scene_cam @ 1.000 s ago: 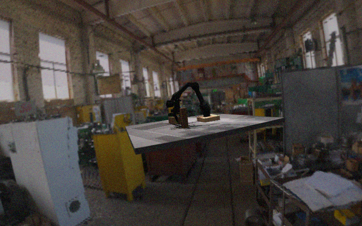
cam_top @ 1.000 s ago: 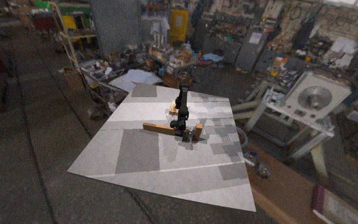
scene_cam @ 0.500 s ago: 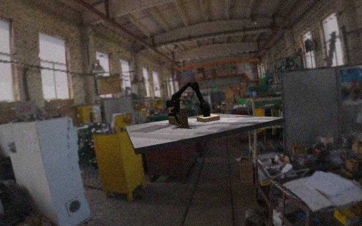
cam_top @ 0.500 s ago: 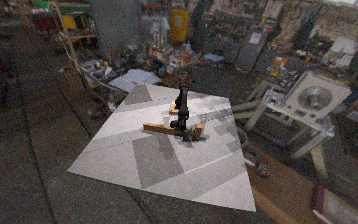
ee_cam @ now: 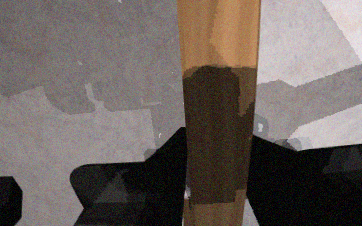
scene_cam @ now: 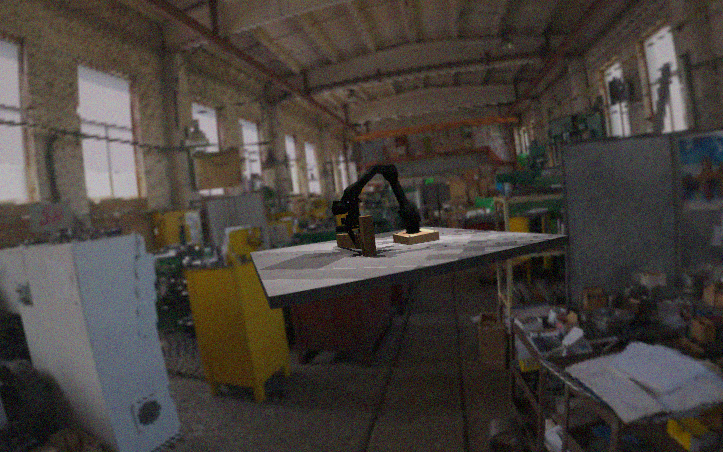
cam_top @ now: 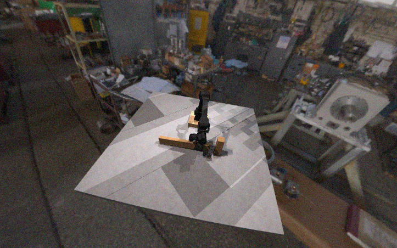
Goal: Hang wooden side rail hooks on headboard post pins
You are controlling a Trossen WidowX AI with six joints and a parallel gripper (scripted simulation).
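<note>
The gripper was clamped on the rail, fingers partway closed around it near the post. The rail lay across the table, its hooked end beside the post; the hooks were hidden.

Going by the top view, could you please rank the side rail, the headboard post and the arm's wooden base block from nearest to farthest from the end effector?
1. Side rail: clamped in the end effector.
2. Headboard post: just right of it.
3. Base block: behind, at the arm's foot.
</note>
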